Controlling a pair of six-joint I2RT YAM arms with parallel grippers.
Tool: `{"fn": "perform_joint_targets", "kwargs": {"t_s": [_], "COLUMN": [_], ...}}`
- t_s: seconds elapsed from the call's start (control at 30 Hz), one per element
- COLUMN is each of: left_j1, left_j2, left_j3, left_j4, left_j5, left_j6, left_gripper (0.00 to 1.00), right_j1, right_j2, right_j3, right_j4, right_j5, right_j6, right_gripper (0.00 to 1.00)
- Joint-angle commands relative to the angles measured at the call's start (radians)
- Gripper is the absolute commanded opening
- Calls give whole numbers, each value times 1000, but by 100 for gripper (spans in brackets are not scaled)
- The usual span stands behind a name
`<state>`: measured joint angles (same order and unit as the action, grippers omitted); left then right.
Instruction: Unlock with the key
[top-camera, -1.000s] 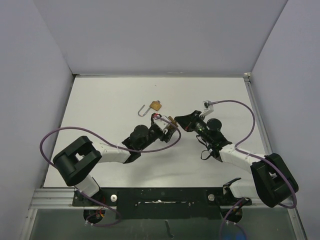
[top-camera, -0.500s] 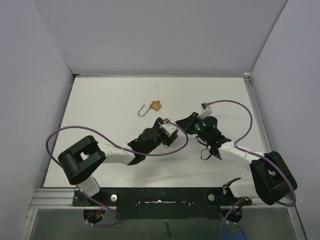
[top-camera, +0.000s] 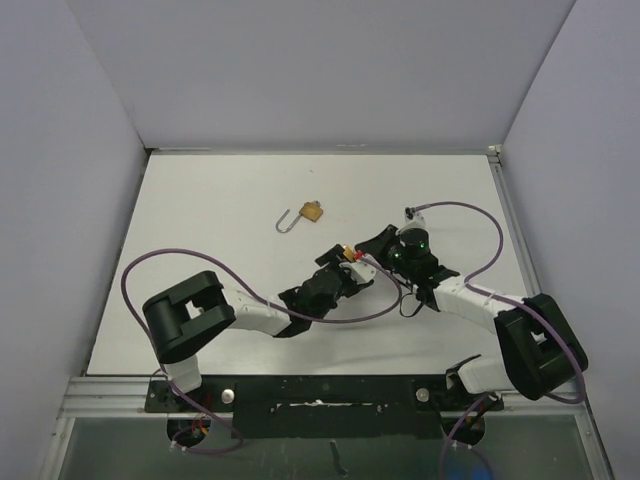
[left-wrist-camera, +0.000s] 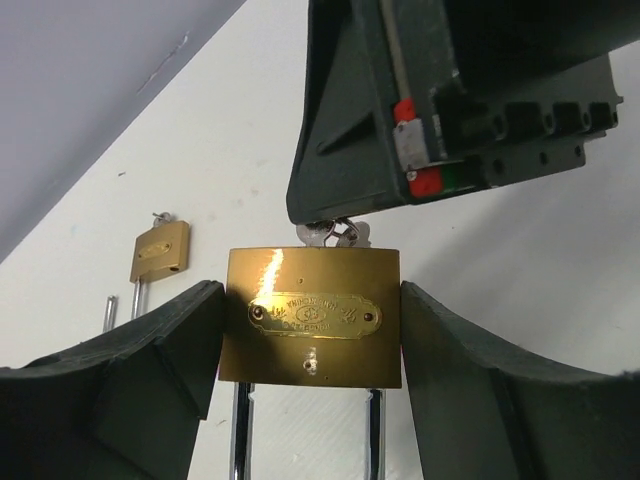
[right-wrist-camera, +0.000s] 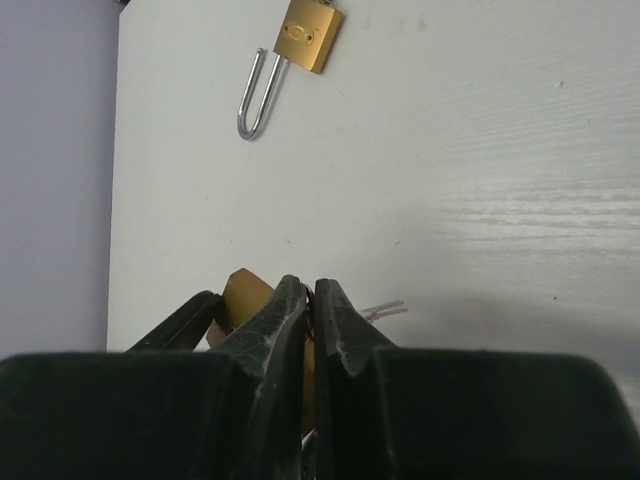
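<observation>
Since the earlier frame the left arm has shifted a little, and the left claw (left-wrist-camera: 310, 295) still meets the right claw (right-wrist-camera: 311, 300). The left claw, part open, grips the brass padlock (left-wrist-camera: 310, 345) by its sides. The right claw, clenched, pinches the silver key (left-wrist-camera: 330, 233) at that padlock's keyway end. Well beyond it a second padlock (top-camera: 311, 211) lies on the table (top-camera: 200, 220), shackle open.
</observation>
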<state>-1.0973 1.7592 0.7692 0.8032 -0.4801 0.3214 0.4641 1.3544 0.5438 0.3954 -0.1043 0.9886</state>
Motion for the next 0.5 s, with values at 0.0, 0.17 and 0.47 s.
{"fn": "perform_joint_targets", "kwargs": {"t_s": [0.0, 0.17, 0.47], "left_j1": [-84, -111, -98], "left_j2": [-29, -12, -39], "left_j3": [181, 190, 171], "left_j4": [413, 439, 421], "left_j5": [42, -3, -29], "left_j6": [86, 134, 106], "left_gripper": [0, 0, 0], "right_j1": [37, 34, 31], "right_j2": [35, 28, 9], "right_j3": [27, 32, 18], "right_j4": [-122, -131, -117], "right_j5": [-127, -132, -126], "right_j6": [45, 50, 44], "right_gripper": [0, 0, 0]}}
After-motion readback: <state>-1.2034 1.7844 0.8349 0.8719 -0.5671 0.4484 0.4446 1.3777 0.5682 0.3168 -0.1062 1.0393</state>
